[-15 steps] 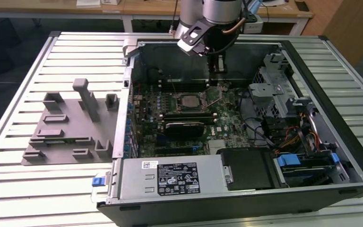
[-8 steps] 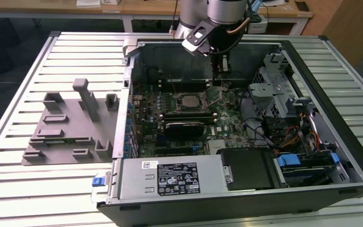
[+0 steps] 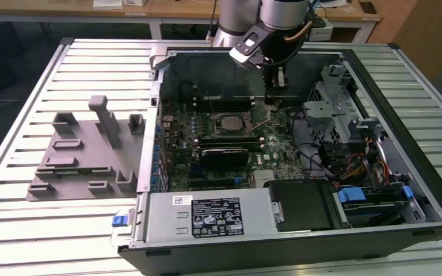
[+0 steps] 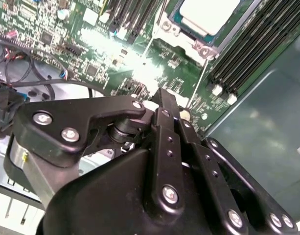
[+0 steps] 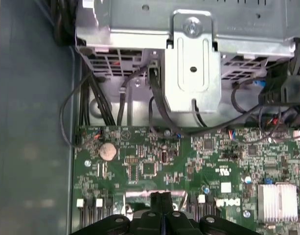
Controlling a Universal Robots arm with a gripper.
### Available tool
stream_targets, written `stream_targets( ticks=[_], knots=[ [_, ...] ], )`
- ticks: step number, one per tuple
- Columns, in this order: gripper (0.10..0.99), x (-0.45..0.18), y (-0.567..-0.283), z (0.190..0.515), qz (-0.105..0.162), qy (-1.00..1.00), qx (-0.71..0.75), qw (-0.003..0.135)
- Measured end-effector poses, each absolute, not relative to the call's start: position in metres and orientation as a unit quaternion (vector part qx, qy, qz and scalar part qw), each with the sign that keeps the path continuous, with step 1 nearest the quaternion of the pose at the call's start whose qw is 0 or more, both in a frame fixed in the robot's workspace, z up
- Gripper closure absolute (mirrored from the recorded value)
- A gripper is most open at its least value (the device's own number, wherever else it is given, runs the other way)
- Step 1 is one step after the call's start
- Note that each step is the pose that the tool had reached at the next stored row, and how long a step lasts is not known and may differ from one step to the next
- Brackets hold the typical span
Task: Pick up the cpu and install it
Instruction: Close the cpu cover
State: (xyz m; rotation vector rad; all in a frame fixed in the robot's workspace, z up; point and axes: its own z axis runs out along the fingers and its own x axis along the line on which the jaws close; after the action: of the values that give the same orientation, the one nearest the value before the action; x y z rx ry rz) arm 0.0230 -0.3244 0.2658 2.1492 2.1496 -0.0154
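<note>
The cpu [image 3: 229, 122] lies flat in its socket on the green motherboard [image 3: 275, 150] inside the open computer case; in the second wrist view the cpu [image 4: 208, 13] shows a pale silvery top within a metal frame. My gripper [image 3: 271, 101] hangs inside the case, to the exterior view's right of the socket and apart from the cpu. Its black fingers [image 5: 162, 199] are pressed together, shut, and I see nothing between them. In the second wrist view the gripper [image 4: 165, 97] and its linkages cover the board beneath.
A grey plastic fixture tray [image 3: 83, 155] stands on the slatted table at the exterior view's left. A black heatsink block [image 3: 223, 155] sits near the socket. A metal drive cage [image 5: 191, 63], cables [image 3: 313, 155] and the case walls [image 3: 156, 115] crowd the gripper.
</note>
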Motion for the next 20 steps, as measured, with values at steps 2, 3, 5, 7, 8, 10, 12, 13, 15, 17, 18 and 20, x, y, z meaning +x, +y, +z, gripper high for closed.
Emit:
stream_targets(
  ticks=[2,3,5,7,8,10,12,13,15,17,18,20],
  knots=[
    [0.980,0.027,-0.324,0.266,-0.005,0.706,0.706,0.051],
    [0.980,0.029,-0.324,0.266,-0.005,0.706,0.706,0.051],
    [0.980,0.033,-0.324,0.266,-0.005,0.706,0.706,0.051],
    [0.980,0.035,-0.324,0.265,-0.005,0.706,0.706,0.051],
    [0.980,0.036,-0.324,0.264,-0.005,0.706,0.706,0.051],
    [0.980,0.038,-0.324,0.261,-0.005,0.706,0.706,0.051],
    [0.980,0.039,-0.324,0.258,-0.005,0.706,0.706,0.051],
    [0.980,0.039,-0.324,0.256,-0.005,0.706,0.706,0.051],
    [0.980,0.041,-0.324,0.253,-0.005,0.706,0.706,0.051],
    [0.980,0.044,-0.324,0.251,-0.005,0.706,0.706,0.051],
    [0.980,0.045,-0.324,0.250,-0.006,0.706,0.706,0.051],
    [0.980,0.046,-0.324,0.246,-0.006,0.706,0.706,0.051]
  ],
)
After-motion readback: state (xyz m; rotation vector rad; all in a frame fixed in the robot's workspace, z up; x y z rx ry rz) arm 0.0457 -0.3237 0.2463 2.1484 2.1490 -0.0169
